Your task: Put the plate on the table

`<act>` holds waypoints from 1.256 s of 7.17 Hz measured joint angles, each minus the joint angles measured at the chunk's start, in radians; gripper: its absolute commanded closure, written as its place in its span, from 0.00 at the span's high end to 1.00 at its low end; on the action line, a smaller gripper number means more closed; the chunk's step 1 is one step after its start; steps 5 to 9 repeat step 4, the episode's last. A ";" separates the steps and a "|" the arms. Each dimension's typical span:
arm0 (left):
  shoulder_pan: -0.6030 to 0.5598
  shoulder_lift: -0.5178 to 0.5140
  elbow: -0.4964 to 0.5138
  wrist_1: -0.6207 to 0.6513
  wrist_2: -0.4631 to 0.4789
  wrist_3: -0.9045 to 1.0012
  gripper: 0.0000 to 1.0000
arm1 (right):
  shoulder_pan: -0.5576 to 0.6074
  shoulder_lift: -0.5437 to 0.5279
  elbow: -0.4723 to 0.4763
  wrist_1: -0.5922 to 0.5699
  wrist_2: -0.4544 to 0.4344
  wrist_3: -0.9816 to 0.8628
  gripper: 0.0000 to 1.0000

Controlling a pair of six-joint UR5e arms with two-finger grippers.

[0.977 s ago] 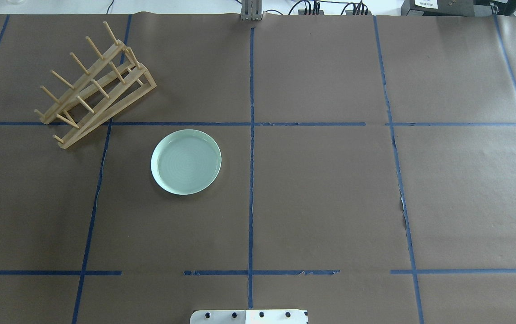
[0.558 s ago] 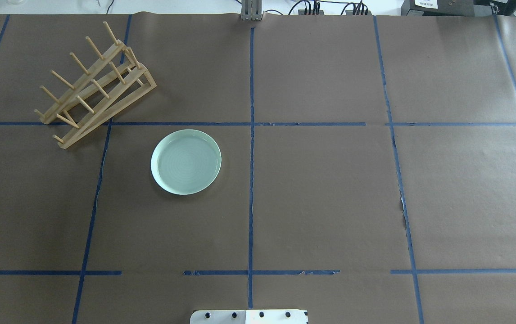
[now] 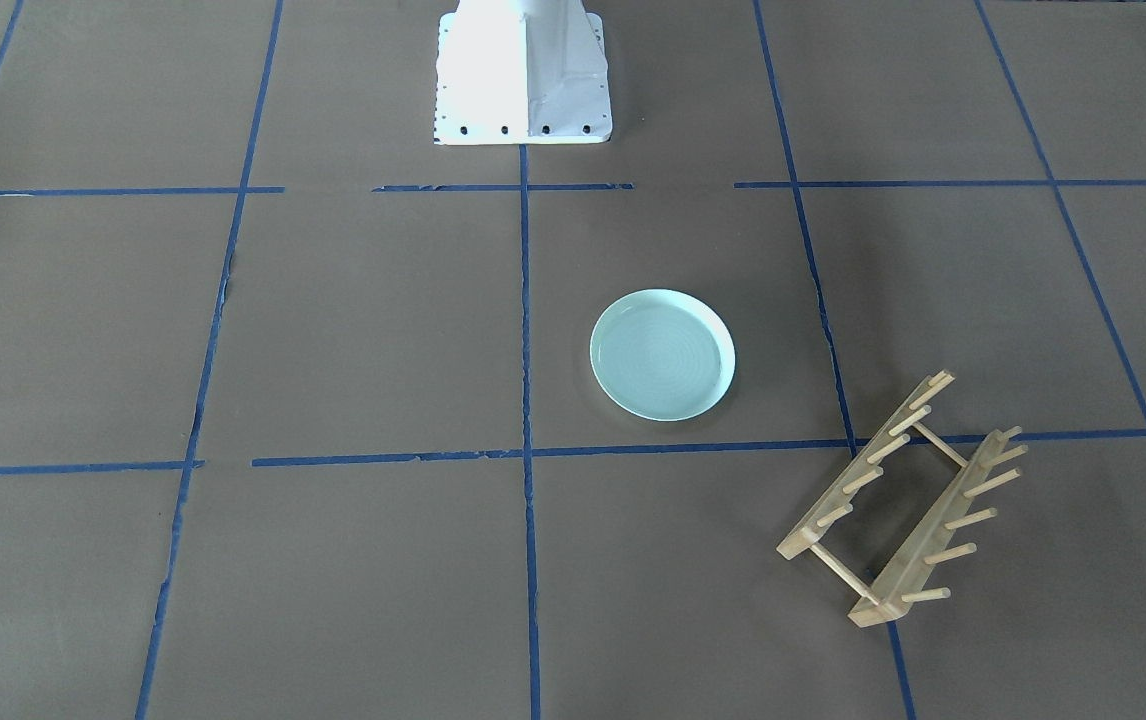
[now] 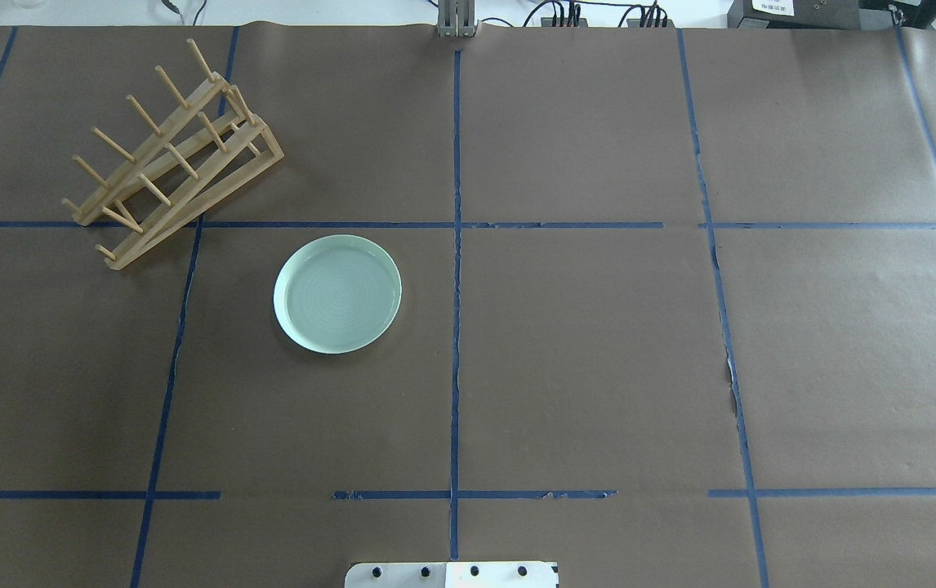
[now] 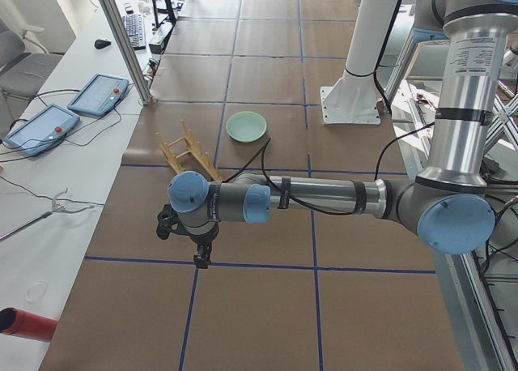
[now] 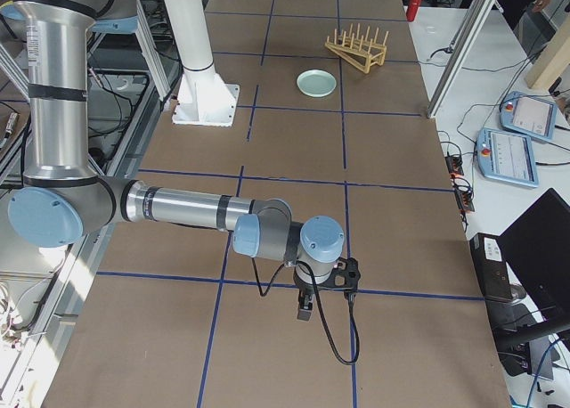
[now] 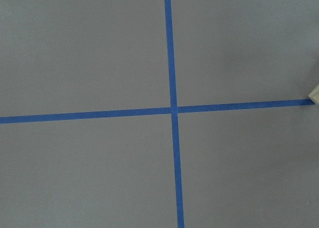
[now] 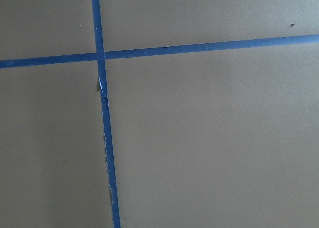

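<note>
The pale mint-green plate (image 4: 337, 294) lies flat on the brown-paper table (image 4: 599, 351), left of the centre tape line; it also shows in the front-facing view (image 3: 663, 355) and both side views (image 5: 246, 127) (image 6: 317, 82). Nothing touches it. My left gripper (image 5: 202, 257) shows only in the left side view, far from the plate, pointing down over a tape line. My right gripper (image 6: 305, 310) shows only in the right side view, also far from the plate. I cannot tell whether either is open or shut. Both wrist views show paper and blue tape, and the left one also a corner of the wooden rack.
A light wooden peg rack (image 4: 174, 155) stands at the far left, close behind the plate; no plate is in it (image 3: 903, 500). The white robot base (image 4: 452, 574) is at the near edge. Tablets and cables lie beyond the table's far edge (image 5: 48, 124).
</note>
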 measured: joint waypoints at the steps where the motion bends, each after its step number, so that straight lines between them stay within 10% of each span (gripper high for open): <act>1: -0.002 0.000 -0.001 0.000 -0.001 0.000 1.00 | 0.000 0.000 0.000 0.000 0.000 0.000 1.00; 9: -0.012 -0.001 -0.003 -0.001 -0.001 -0.001 1.00 | 0.000 0.000 0.001 0.000 0.000 0.000 1.00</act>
